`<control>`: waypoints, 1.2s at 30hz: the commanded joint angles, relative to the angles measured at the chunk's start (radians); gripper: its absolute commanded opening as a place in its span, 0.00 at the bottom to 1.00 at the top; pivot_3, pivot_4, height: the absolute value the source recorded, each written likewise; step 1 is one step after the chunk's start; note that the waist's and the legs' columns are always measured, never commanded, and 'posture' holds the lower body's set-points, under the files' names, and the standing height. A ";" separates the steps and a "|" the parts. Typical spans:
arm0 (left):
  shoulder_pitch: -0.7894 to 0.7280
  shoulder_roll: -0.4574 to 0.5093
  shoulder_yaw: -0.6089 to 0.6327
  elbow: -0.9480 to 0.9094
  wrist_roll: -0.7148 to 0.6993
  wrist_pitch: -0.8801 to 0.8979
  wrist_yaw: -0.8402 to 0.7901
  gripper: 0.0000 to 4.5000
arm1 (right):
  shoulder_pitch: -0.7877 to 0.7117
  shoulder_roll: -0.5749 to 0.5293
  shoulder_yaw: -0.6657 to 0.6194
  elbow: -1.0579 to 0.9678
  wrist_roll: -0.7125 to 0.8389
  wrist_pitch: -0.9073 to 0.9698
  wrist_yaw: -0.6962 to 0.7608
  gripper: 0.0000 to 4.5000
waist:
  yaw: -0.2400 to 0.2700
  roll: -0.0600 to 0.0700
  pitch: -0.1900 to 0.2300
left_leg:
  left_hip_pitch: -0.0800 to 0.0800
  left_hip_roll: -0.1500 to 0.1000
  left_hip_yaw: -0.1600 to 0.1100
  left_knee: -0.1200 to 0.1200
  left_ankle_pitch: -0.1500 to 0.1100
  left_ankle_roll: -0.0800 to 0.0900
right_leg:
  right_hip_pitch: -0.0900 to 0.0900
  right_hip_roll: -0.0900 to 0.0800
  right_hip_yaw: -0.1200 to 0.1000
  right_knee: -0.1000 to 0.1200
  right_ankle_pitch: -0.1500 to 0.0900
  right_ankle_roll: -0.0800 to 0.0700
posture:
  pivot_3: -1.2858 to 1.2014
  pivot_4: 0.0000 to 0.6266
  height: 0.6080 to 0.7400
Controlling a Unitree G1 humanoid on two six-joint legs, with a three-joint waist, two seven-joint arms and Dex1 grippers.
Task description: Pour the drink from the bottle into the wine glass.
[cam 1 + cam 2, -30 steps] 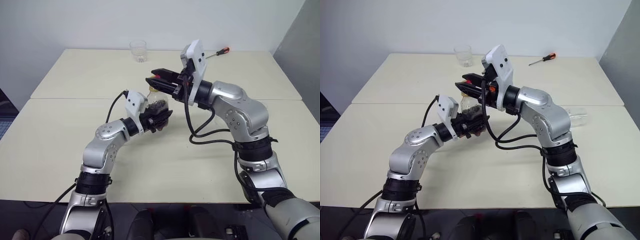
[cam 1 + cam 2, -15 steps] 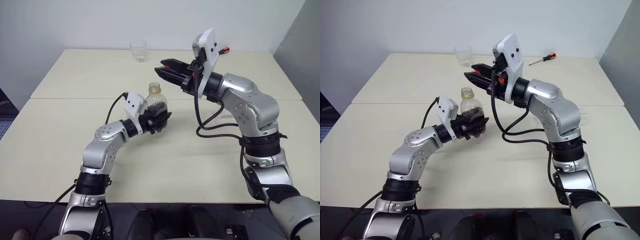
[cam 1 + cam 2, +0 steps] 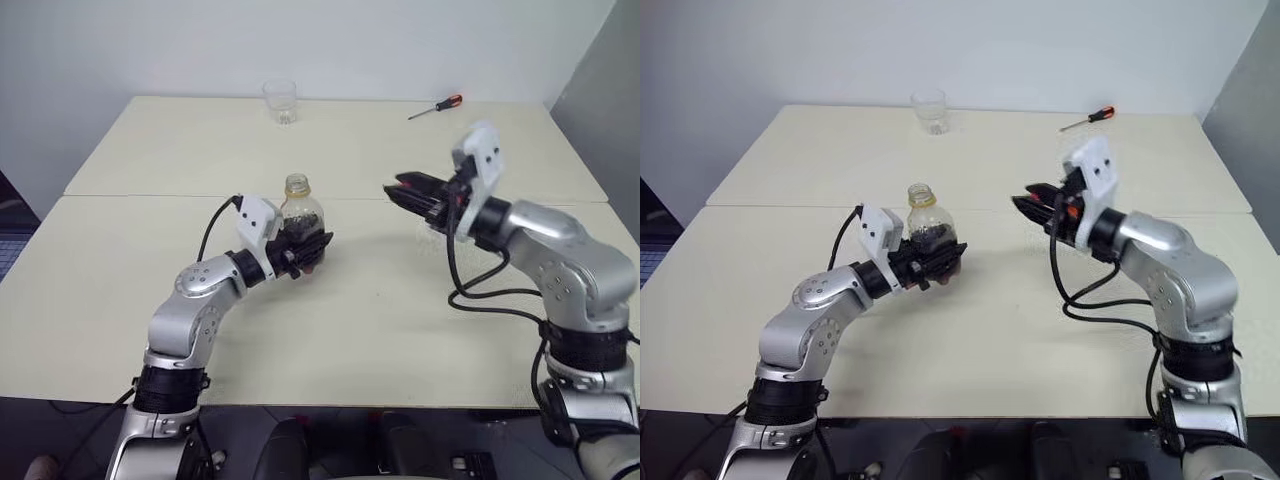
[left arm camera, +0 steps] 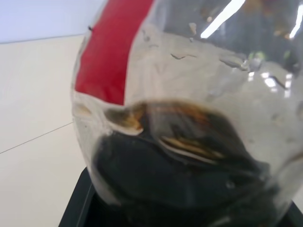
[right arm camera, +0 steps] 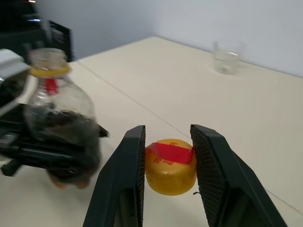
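Observation:
My left gripper (image 3: 310,250) is shut on the bottle (image 3: 300,210), a squat clear bottle held upright just above the table's middle. Its mouth is uncovered, and the dark drink (image 4: 180,179) fills its lower part. To the right of it, my right gripper (image 3: 393,192) points toward the bottle and is shut on the yellow cap (image 5: 170,165) with a red strip. The gripper is well apart from the bottle. The wine glass is mostly hidden behind the right gripper; a bit of clear glass (image 3: 432,228) shows just under it.
A short clear tumbler (image 3: 280,100) stands at the table's far edge, left of centre. A screwdriver (image 3: 435,106) with a red handle lies at the far right. A seam (image 3: 150,197) between two tabletops runs across behind the bottle.
My right gripper, which was over the bottle's top, has swung right and down, away from it, with the cap in its fingers. The bottle's mouth is now bare. The left gripper has barely moved.

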State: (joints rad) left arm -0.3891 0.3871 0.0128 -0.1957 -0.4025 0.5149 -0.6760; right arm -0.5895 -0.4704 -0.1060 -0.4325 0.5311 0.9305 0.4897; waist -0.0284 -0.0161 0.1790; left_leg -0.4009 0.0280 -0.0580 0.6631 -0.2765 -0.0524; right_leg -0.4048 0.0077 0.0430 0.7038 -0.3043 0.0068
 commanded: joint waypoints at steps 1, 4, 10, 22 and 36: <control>0.005 0.001 0.013 -0.082 -0.048 0.004 -0.009 0.49 | 0.131 -0.016 -0.096 -0.147 -0.033 0.033 -0.118 0.26 | 0.000 0.000 0.000 | 0.000 0.000 0.000 0.000 0.000 0.000 | 0.000 0.000 0.000 0.000 0.000 0.000 | 0.52 0.24 1.00; 0.010 0.011 0.003 -0.089 -0.070 0.014 -0.036 0.49 | 0.274 -0.011 -0.148 -0.240 -0.066 0.042 -0.195 0.26 | 0.000 0.000 0.000 | 0.000 0.000 0.001 0.000 0.000 0.000 | 0.000 0.000 0.001 0.000 0.000 0.000 | 0.52 0.24 1.00; -0.003 0.011 -0.018 -0.077 -0.084 0.010 -0.072 0.49 | 0.464 0.045 -0.198 -0.283 -0.181 -0.024 -0.343 0.26 | -0.003 0.000 0.000 | 0.002 -0.001 0.003 0.000 0.001 -0.001 | 0.001 0.005 0.001 0.000 0.000 0.001 | 0.52 0.24 1.00; -0.044 0.026 -0.105 -0.103 -0.172 0.047 -0.243 0.49 | 0.524 0.232 -0.153 -0.073 -0.313 -0.214 -0.477 0.26 | -0.004 0.000 0.000 | 0.003 -0.001 0.003 0.000 0.002 -0.004 | 0.001 0.008 0.003 0.001 0.001 0.001 | 0.52 0.24 1.00; -0.061 0.034 -0.115 -0.084 -0.159 0.027 -0.267 0.49 | 0.541 0.298 -0.173 0.102 -0.359 -0.336 -0.530 0.72 | -0.004 0.000 0.000 | 0.003 -0.001 0.004 0.000 0.002 -0.004 | 0.001 0.008 0.004 0.002 0.001 0.001 | 0.52 0.24 1.00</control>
State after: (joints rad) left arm -0.4306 0.4177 -0.1143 -0.2453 -0.5487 0.5640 -0.9338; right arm -0.0505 -0.1724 -0.2584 -0.3053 0.1704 0.5975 -0.0326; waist -0.0324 -0.0163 0.1791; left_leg -0.3979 0.0273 -0.0544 0.6630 -0.2742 -0.0561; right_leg -0.4041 0.0159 0.0470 0.7052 -0.3037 0.0077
